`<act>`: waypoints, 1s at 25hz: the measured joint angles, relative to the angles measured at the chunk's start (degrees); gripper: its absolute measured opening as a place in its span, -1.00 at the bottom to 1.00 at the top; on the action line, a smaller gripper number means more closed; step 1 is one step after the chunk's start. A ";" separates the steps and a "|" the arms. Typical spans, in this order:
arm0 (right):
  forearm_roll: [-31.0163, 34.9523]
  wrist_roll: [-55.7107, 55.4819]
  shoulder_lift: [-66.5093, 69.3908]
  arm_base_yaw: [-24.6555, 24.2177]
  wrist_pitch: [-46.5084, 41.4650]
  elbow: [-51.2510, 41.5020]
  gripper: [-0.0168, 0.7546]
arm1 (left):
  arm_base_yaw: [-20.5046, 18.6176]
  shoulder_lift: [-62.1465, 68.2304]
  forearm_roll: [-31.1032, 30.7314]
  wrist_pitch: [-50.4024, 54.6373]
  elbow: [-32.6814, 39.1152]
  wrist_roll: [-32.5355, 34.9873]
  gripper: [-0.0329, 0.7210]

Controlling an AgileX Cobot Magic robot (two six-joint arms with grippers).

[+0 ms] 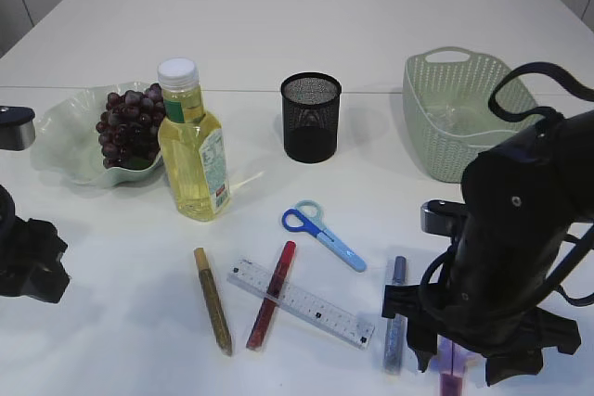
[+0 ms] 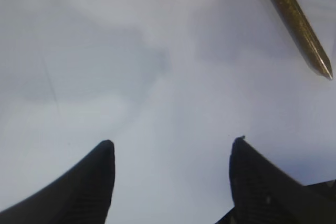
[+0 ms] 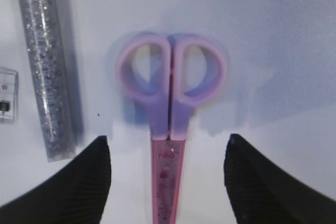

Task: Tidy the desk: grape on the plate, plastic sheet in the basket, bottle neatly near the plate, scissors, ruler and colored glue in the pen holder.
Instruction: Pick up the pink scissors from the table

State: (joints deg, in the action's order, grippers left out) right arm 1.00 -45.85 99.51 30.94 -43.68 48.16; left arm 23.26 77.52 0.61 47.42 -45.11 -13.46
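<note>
While the white tabletop point(image 1: 278, 34) carried a green basket point(image 1: 464, 113) with a hard-to-see clear sheet inside, grapes point(image 1: 130, 127) lay on the plate point(image 1: 65, 136) beside the bottle point(image 1: 193, 146), whose label was unreadable. Ruler point(image 1: 302, 301), blue scissors point(image 1: 323, 234) and glue sticks point(image 1: 269, 296) lay before the mesh pen holder point(image 1: 311, 118). The right pincer point(image 3: 168, 182) gaped wide astride pink scissors point(image 3: 169, 93) with a faint blade imprint; the left pincer point(image 2: 170, 182) stood wide, empty.

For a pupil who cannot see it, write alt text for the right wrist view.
Pink and purple scissors lie closed on the white table, handles pointing away, between the open fingers of the right tool. A silver glitter glue tube lies to their left.
</note>
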 joint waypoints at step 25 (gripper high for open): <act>0.09 0.08 3.35 0.00 2.42 0.12 0.40 | 0.00 0.00 -0.61 0.00 0.00 0.00 0.41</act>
State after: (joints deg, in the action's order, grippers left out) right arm 1.09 -45.77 102.86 30.94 -41.27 48.28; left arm 23.26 77.52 0.00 47.42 -45.11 -13.46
